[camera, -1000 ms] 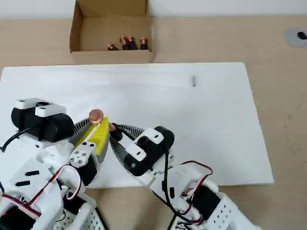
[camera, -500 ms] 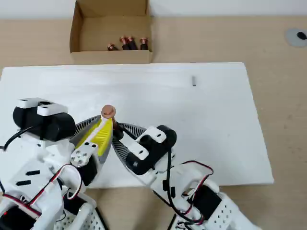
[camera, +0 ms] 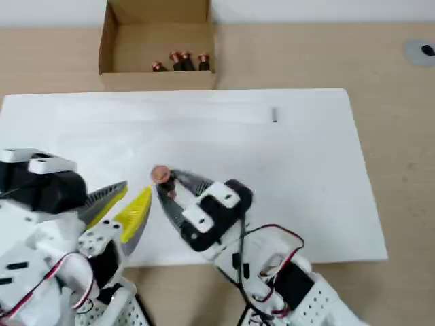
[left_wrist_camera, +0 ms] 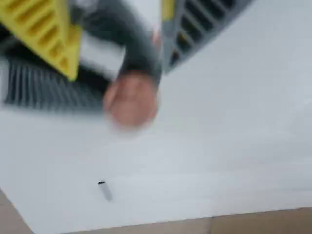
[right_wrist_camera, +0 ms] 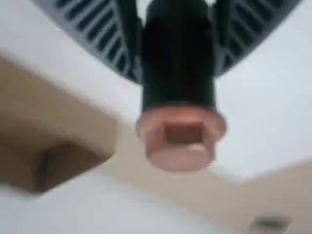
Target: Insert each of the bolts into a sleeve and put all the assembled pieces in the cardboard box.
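My right gripper (camera: 165,182) is shut on an assembled piece (camera: 162,178), a black sleeve (right_wrist_camera: 178,58) with a copper bolt head (right_wrist_camera: 180,136) sticking out of its end. It holds the piece just above the white sheet (camera: 285,176), near the sheet's middle. My left gripper (camera: 138,187), with one yellow and one grey finger, stands open just to the left of the piece and apart from it. The left wrist view shows the piece (left_wrist_camera: 131,97) close up. The cardboard box (camera: 105,47) at the back holds several assembled pieces (camera: 180,62).
A small dark pin (camera: 274,115) lies on the back right of the white sheet and is also in the left wrist view (left_wrist_camera: 104,190). Bare wooden table (camera: 401,170) surrounds the sheet. A grey disc (camera: 420,51) sits at the far right.
My left gripper let go of the piece, opened and drew back to the lower left. The piece stayed in my right gripper and shifted slightly right and nearer.
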Tool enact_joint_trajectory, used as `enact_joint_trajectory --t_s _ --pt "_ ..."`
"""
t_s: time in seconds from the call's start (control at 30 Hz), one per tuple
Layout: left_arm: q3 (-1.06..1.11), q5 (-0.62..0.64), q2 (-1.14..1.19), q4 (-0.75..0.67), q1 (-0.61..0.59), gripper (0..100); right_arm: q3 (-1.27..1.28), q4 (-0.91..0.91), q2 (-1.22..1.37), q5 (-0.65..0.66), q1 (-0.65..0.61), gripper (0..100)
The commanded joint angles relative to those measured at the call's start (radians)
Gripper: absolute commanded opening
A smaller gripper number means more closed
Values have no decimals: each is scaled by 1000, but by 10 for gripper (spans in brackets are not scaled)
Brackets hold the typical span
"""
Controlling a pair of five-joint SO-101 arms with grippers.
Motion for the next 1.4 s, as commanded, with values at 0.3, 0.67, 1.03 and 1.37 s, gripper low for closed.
enact_joint_trajectory --t_s 0.3,0.67,1.03,1.37 --pt "-153 -118 93 123 -26 8 -728 -83 570 -25 262 9" --pt "-120 -296 -38 126 -292 9 -1354 -87 1276 -23 326 9" --pt "146 -491 -318 126 -370 9 -1882 -87 1894 -25 351 9" --pt "255 -520 -426 121 -494 9 -2348 -80 2436 -25 423 9"
